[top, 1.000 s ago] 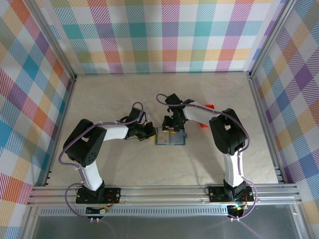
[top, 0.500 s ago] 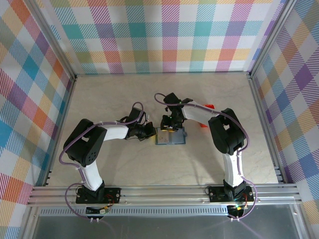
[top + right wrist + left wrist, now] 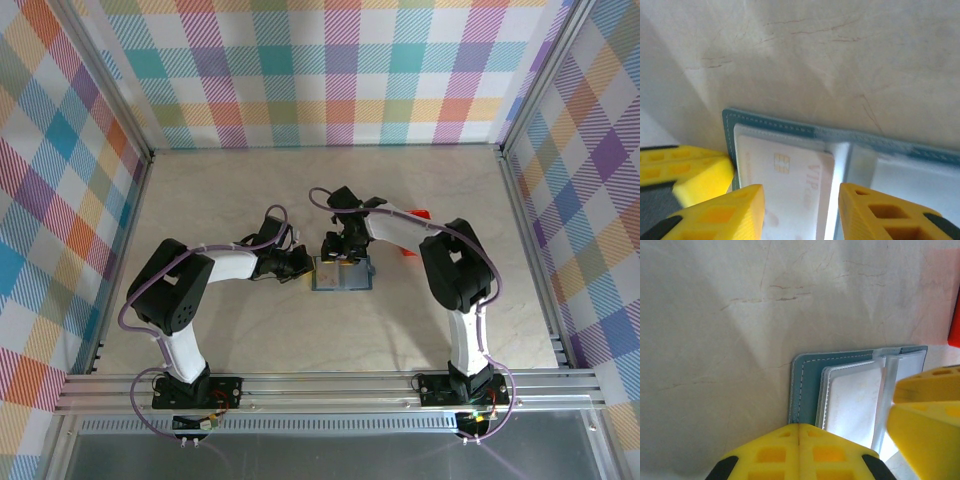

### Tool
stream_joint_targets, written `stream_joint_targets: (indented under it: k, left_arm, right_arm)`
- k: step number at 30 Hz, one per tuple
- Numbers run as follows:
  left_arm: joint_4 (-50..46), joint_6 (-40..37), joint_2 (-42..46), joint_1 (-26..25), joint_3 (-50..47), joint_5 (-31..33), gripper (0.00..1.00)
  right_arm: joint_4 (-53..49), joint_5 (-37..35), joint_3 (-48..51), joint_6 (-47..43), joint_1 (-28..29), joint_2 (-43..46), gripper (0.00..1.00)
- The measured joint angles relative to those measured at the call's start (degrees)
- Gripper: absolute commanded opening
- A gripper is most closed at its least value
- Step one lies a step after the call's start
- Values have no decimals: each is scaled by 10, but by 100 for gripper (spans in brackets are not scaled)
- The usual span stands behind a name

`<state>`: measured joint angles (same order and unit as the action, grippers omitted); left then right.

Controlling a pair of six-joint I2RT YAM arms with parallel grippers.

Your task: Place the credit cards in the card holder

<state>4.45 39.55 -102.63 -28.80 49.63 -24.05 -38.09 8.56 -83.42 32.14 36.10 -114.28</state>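
While the card holder (image 3: 341, 276) lies open and flat on the table (image 3: 230, 190) between the two arms, the right gripper (image 3: 341, 254) hangs right over its far half, fingers spread. In the right wrist view a credit card (image 3: 787, 175) with a chip and "VIP" print sits on the holder's left-hand clear pocket, directly below and between those fingers. The card's long axis runs along the gripper's line of sight, so the jaws stand across its short side. The left gripper (image 3: 799, 435) is pressed together with nothing between its fingers. Its tip is at the holder's near-left edge, likely pinning it, though contact cannot be confirmed. The right arm is nearer the card, and any push deeper into the pocket looks like its job. Whether the card is already under the clear sleeve or only lying on top is hard to tell, since its lower end is cut off by the frame. Whether the right fingers touch the card is also unclear. From above, both grippers cover little of the holder. The red tray (image 3: 420, 214) is partly hidden behind the right arm, so its contents cannot be made out.
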Motion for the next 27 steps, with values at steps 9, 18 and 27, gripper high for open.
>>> stream_joint_targets:
  k: [9, 18, 27]
  left_arm:
    - [-26, -2, 89, 0, -25, 26, 40]
    - [-55, 3, 171, 0, -44, 45, 49]
    - [-63, 12, 184, 0, -58, 53, 49]
  right_arm:
    - [-57, -76, 64, -31, -46, 171, 47]
    - [-94, -101, 87, -73, -44, 153, 44]
    - [-94, -101, 84, -89, -42, 90, 44]
